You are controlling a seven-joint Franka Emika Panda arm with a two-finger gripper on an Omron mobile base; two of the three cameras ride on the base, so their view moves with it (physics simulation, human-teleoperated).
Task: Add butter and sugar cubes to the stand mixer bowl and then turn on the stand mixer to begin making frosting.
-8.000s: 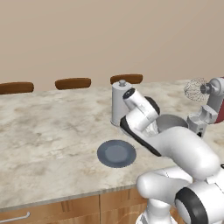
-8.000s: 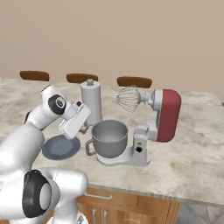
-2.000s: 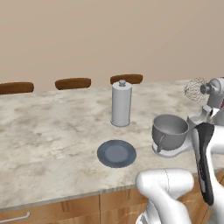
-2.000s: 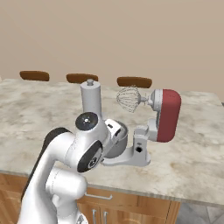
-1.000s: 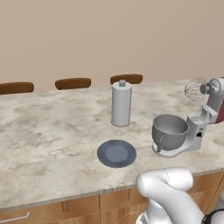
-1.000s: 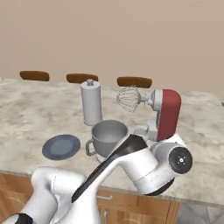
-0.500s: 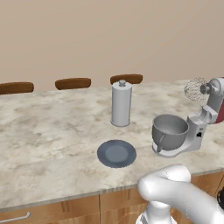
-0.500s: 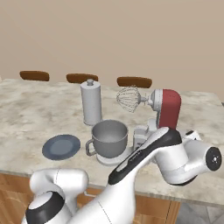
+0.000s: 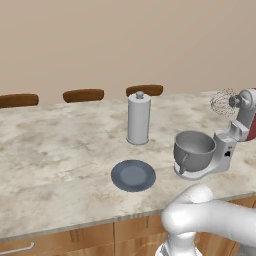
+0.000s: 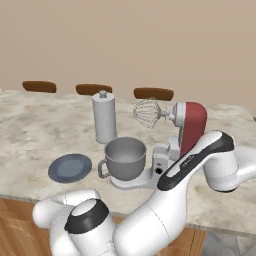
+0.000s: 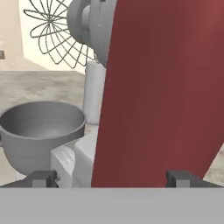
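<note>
The stand mixer [image 10: 186, 131] stands on the counter with its dark red head [image 11: 162, 87] tilted up and its wire whisk [image 10: 147, 112] in the air. The grey stand mixer bowl [image 10: 125, 157] sits on the mixer's flat base, handle to the left; what shows of its inside [image 11: 41, 124] is bare metal. My gripper [image 11: 111, 179] is open and empty. It is close against the red head, with the left fingertip [image 11: 41, 178] to the left of it and the right one in front of it. The butter and the sugar cubes are out of view.
A flat blue-grey plate [image 9: 133, 175] lies bare on the marble counter, left of the bowl. A tall grey canister [image 9: 139, 118] stands behind it. My white forearm [image 10: 200, 157] reaches across the front of the mixer to its right side. Chair backs [image 9: 83, 94] line the far edge.
My arm has swung further to the right, past the front of the mixer, over the last second. The mixer, bowl, plate and canister have stayed put. The jaws have stayed wide.
</note>
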